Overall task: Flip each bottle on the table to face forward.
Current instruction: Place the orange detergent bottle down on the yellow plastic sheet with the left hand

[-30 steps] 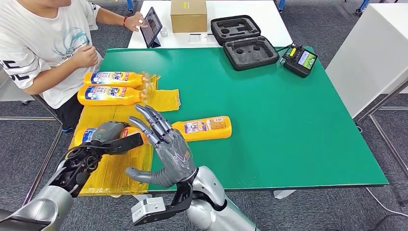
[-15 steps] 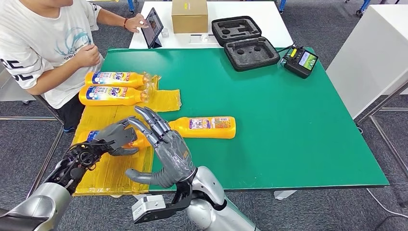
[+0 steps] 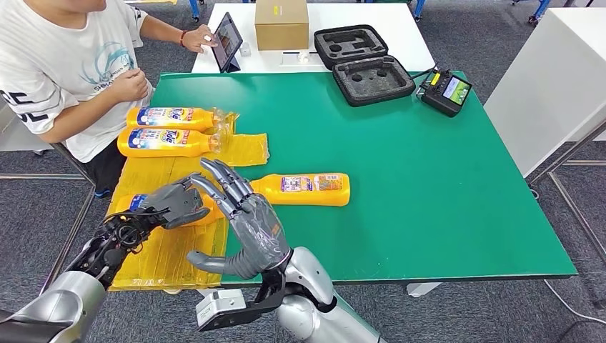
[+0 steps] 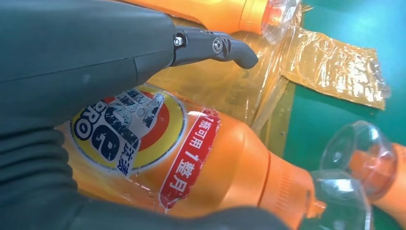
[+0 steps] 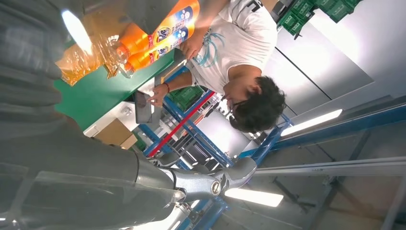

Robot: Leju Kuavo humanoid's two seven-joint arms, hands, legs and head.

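Observation:
Four orange detergent bottles lie on their sides. Two of them point(image 3: 170, 116) point(image 3: 166, 141) sit at the back left on a yellow plastic sheet point(image 3: 164, 250), blue labels up. A third bottle point(image 3: 304, 189) lies on the green table point(image 3: 429, 179) near the middle, showing a small printed label. My left hand point(image 3: 171, 204) is open at the fourth bottle point(image 3: 132, 203) on the sheet. In the left wrist view that bottle point(image 4: 191, 158) shows its round logo label between my fingers point(image 4: 210, 45). My right hand point(image 3: 246, 221) is raised over the table's front edge, fingers spread and empty.
A person in a white shirt point(image 3: 57, 64) sits at the table's left end, one hand on a tablet point(image 3: 227, 39). A cardboard box point(image 3: 280, 23), an open foam case point(image 3: 364, 61) and a controller point(image 3: 446, 89) stand at the back.
My left hand has risen and turned over the near bottle on the sheet, then held still. My right hand has stayed raised and spread.

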